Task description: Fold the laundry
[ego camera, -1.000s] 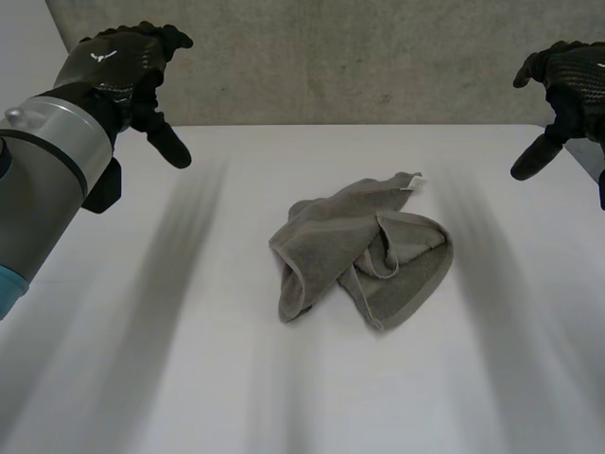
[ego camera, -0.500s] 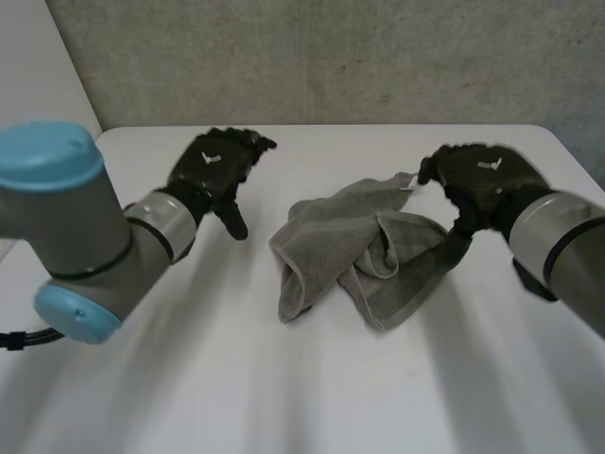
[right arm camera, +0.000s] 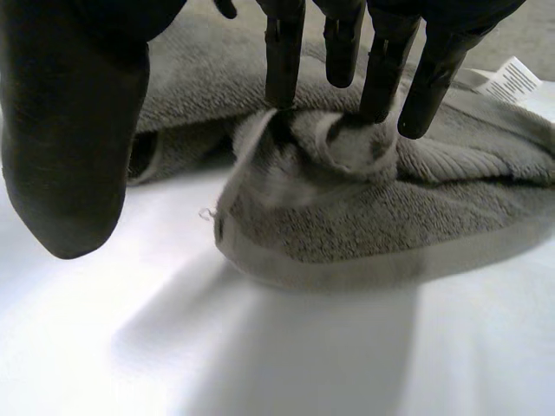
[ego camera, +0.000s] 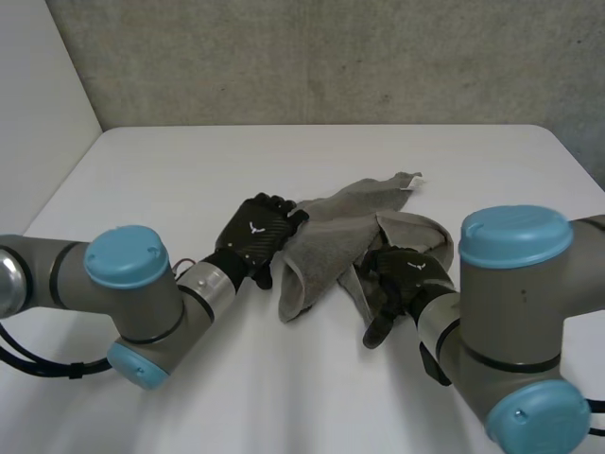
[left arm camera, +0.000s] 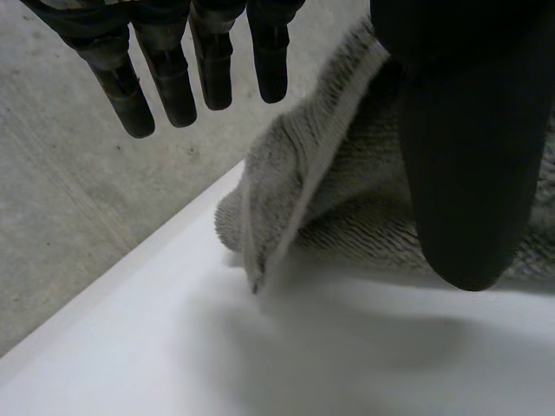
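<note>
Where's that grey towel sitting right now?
In the head view the crumpled grey towel lies near the middle of the white table, with the left hand at its left edge and the right hand on its near right side.

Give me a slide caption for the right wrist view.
Right hand open over the crumpled towel, fingers at its folds.

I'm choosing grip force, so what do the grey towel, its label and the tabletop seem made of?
Towel: probably cotton terry, matte; looped pile and a flat woven hem band. Label: likely thin fabric, white with dark printed lines. Table: smooth, hard white surface, perhaps laminate; soft shadows, no grain.
</note>
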Available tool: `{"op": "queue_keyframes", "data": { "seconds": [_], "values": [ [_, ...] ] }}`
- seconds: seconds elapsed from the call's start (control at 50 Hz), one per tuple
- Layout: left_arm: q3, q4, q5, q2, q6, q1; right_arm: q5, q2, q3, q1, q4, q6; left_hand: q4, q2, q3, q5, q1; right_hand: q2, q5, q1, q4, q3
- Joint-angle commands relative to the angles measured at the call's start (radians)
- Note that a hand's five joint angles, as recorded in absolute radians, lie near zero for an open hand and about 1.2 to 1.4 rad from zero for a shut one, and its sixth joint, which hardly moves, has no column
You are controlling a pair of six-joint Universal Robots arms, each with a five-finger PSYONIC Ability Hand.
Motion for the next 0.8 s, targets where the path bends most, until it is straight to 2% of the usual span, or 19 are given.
{"op": "queue_keyframes", "data": {
  "seconds": [0.02, 0.38, 0.66, 0.76, 0.8],
  "values": [
    [0.001, 0.02, -0.003, -0.013, -0.004, -0.003, 0.056, 0.052, 0.008, 0.005, -0.05, 0.005, 0.104, 0.104, 0.104, 0.102, 0.104, 0.062, 0.068, -0.047, 0.053, 0.067],
    [0.003, 0.146, -0.006, -0.036, -0.004, -0.029, 0.058, 0.098, 0.008, 0.005, -0.129, 0.008, 0.28, 0.28, 0.28, 0.278, 0.28, 0.218, 0.223, 0.109, 0.208, 0.223],
    [0.021, 0.149, -0.003, -0.082, 0.007, -0.034, 0.059, 0.164, -0.03, 0.005, -0.143, 0.069, 0.318, 0.318, 0.318, 0.317, 0.318, 0.32, 0.326, 0.212, 0.311, 0.326],
    [0.034, 0.149, -0.003, -0.084, 0.007, -0.035, 0.059, 0.174, -0.042, 0.005, -0.143, 0.071, 0.456, 0.456, 0.456, 0.455, 0.456, 0.388, 0.393, 0.279, 0.378, 0.393],
    [0.043, 0.149, -0.004, -0.081, 0.007, -0.037, 0.059, 0.178, -0.045, 0.005, -0.142, 0.071, 0.646, 0.646, 0.646, 0.644, 0.646, 0.458, 0.464, 0.35, 0.449, 0.464]
  ]
}}
